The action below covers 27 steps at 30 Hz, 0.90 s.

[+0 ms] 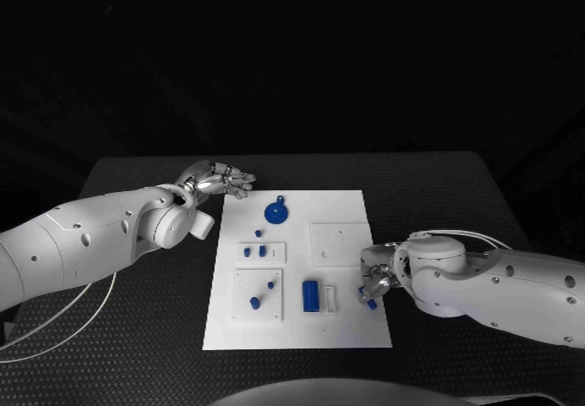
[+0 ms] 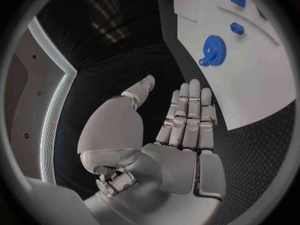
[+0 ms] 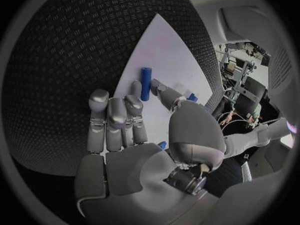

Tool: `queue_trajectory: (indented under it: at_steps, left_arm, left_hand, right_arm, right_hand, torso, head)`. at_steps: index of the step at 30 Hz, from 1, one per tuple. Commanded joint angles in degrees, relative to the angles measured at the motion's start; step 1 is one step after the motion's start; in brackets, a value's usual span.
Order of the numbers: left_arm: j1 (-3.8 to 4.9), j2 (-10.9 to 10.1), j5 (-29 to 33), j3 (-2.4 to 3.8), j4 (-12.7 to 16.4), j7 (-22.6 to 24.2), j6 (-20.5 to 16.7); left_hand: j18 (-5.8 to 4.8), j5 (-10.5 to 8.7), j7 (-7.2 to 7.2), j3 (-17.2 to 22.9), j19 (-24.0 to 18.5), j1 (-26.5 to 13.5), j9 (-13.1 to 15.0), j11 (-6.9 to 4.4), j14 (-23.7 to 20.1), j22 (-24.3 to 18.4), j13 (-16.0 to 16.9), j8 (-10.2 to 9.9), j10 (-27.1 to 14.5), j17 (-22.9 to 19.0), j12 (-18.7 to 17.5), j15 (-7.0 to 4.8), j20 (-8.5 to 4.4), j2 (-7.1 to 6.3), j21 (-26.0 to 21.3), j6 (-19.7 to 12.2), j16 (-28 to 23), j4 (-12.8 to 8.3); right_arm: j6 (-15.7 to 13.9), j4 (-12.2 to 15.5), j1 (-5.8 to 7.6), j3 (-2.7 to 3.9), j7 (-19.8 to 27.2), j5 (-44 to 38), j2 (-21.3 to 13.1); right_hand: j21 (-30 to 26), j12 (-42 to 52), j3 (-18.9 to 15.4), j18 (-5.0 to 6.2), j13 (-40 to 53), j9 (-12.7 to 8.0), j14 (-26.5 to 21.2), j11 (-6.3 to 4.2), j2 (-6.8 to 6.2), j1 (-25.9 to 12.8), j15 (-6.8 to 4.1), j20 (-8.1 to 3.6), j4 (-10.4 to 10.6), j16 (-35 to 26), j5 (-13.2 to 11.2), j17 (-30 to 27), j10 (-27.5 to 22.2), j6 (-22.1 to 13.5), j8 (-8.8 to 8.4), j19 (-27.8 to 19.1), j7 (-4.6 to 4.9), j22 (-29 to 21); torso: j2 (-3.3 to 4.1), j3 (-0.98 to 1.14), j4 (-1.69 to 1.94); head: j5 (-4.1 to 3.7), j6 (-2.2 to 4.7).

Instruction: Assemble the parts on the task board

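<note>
Progress looks early, by my judgement; several blue parts lie loose on the task board [image 1: 347,207] rather than seated anywhere, and the right hand holds one. Left hand [image 1: 220,182] hovers off the board's far left corner, over the black surface [image 1: 146,321]; the left wrist view shows its fingers [image 2: 187,120] straight and pressed side by side, thumb apart, nothing in the palm; the blue gear [image 1: 276,211] lies on the board just beside that hand, toward the robot, apparently untouched. Right hand [image 1: 378,281] sits at the board's near right edge; the right wrist view shows its fingers [image 3: 115,125] close together and slightly bent, thumb reaching forward, with a small blue piece [image 1: 370,303] held between them; the blue cylinder [image 1: 311,296] lies flat just beyond the fingertips, further in on the board. Some small blue pegs [image 1: 254,251] stand or lie on the raised plates near the board's left side, between the two hands; whether they are properly seated is too small to tell. What seems left: the gear and the cylinder each need picking up and fitting, and the small piece needs fitting, so most of the job lies ahead.
</note>
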Motion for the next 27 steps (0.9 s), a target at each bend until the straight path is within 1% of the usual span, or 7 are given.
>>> queue_trajectory:
  at_steps: [1,4,8,10,12,22,27]
  left_arm:
    - [0.03,0.03,-0.1,0.03,0.19,0.2,0.77]
    - [0.03,-0.03,-0.11,0.03,0.19,0.13,0.83]
    - [0.03,0.05,-0.12,0.03,0.2,0.11,0.88]
    - [0.03,0.08,-0.12,0.03,0.19,0.11,0.92]
    - [0.03,0.06,-0.13,0.03,0.22,0.08,0.88]
    - [0.04,-0.03,-0.25,0.03,0.38,-0.06,1.09]
    - [0.04,0.0,-0.27,0.03,0.39,-0.09,1.17]
  left_hand:
    - [0.69,-0.26,-0.03,-0.02,-0.46,-0.16,0.0,0.1,0.36,1.28,-0.09,0.25,0.21,0.1,0.28,0.19,0.0,0.39,-0.11,-0.21,-0.31,0.28]
    - [0.69,-0.26,-0.03,-0.03,-0.46,-0.16,0.0,0.1,0.36,1.28,-0.09,0.25,0.22,0.11,0.28,0.19,0.0,0.4,-0.11,-0.21,-0.32,0.29]
    - [0.69,-0.26,-0.03,-0.04,-0.46,-0.14,-0.01,0.09,0.37,1.29,-0.1,0.25,0.22,0.13,0.28,0.19,-0.01,0.4,-0.11,-0.21,-0.33,0.28]
    - [0.69,-0.26,-0.03,-0.04,-0.46,-0.14,-0.01,0.09,0.37,1.29,-0.1,0.25,0.22,0.14,0.28,0.19,-0.01,0.4,-0.11,-0.21,-0.34,0.28]
    - [0.69,-0.26,-0.04,-0.05,-0.46,-0.13,-0.01,0.09,0.37,1.29,-0.1,0.26,0.23,0.15,0.28,0.19,-0.01,0.4,-0.11,-0.21,-0.34,0.27]
    - [0.69,-0.26,-0.04,-0.09,-0.47,-0.1,0.0,0.08,0.38,1.29,-0.1,0.28,0.26,0.2,0.3,0.18,-0.02,0.36,-0.11,-0.19,-0.37,0.27]
    - [0.68,-0.26,-0.05,-0.1,-0.47,-0.1,0.0,0.07,0.39,1.29,-0.1,0.3,0.28,0.23,0.31,0.18,-0.02,0.36,-0.11,-0.18,-0.39,0.27]
  right_arm:
    - [-1.58,0.15,-1.04,-0.74,0.35,7.48,-0.26]
    - [-4.57,0.26,-0.97,-0.65,0.57,13.94,-0.73]
    - [-9.47,0.06,-0.1,-0.51,1.12,26.55,-0.75]
    - [-10.76,0.04,0.12,-0.51,1.3,29.7,-0.53]
    - [-11.35,-0.05,0.21,-0.51,1.28,32.25,-0.26]
    - [-14.15,-0.37,0.29,-0.52,0.72,35.14,0.74]
    - [-15.19,-0.44,0.29,-0.52,0.86,35.59,1.44]
  right_hand:
    - [0.42,0.23,2.86,1.7,-0.08,-0.07,0.3,0.22,2.74,1.34,0.2,0.36,-1.22,-0.17,0.69,-0.06,0.1,-1.66,-10.77,0.06,2.0,-0.14]
    - [0.5,0.27,3.64,1.7,-0.15,-0.46,0.37,0.19,2.59,0.15,0.15,0.36,-0.74,-0.21,1.44,-0.16,0.17,-1.44,-10.79,0.24,1.96,-0.24]
    - [0.59,0.32,4.08,1.7,-0.18,-0.82,0.33,0.12,2.09,-1.0,0.05,0.24,-0.79,-0.36,2.59,-0.36,0.18,-1.23,-10.76,0.38,1.89,-0.34]
    - [0.72,0.36,3.41,1.7,-0.18,-0.99,0.32,0.11,2.0,-1.63,0.01,0.13,-1.79,-0.4,5.04,-0.44,0.11,-1.19,-10.72,0.46,1.88,-0.37]
    - [0.73,0.39,3.04,1.7,-0.19,-1.05,0.37,0.09,1.9,-1.97,0.0,0.11,-1.97,-0.35,5.24,-0.41,0.13,-1.11,-10.66,0.5,1.87,-0.41]
    - [0.75,0.44,2.54,1.7,-0.21,-1.14,0.4,-0.06,2.12,-2.31,-0.13,0.0,-2.37,-0.31,5.32,-0.4,0.18,-0.8,-10.47,0.58,1.72,-0.53]
    - [0.74,0.45,2.28,1.7,-0.23,-1.21,0.47,-0.1,2.16,-2.7,-0.18,-0.03,-2.27,-0.21,5.12,-0.31,0.21,-0.72,-10.41,0.65,1.68,-0.6]
  torso:
    - [-0.04,0.01,0.0]
    - [0.0,-0.01,-0.06]
    - [-0.03,-0.07,-0.08]
    - [0.02,-0.03,-0.01]
    - [0.03,-0.02,-0.01]
    - [0.02,-0.05,-0.12]
    - [0.04,0.04,-0.07]
  head:
    - [0.14,0.01]
    - [0.24,0.0]
    - [0.32,-0.02]
    - [0.25,0.05]
    - [0.27,0.03]
    - [0.32,-0.1]
    - [0.44,-0.17]
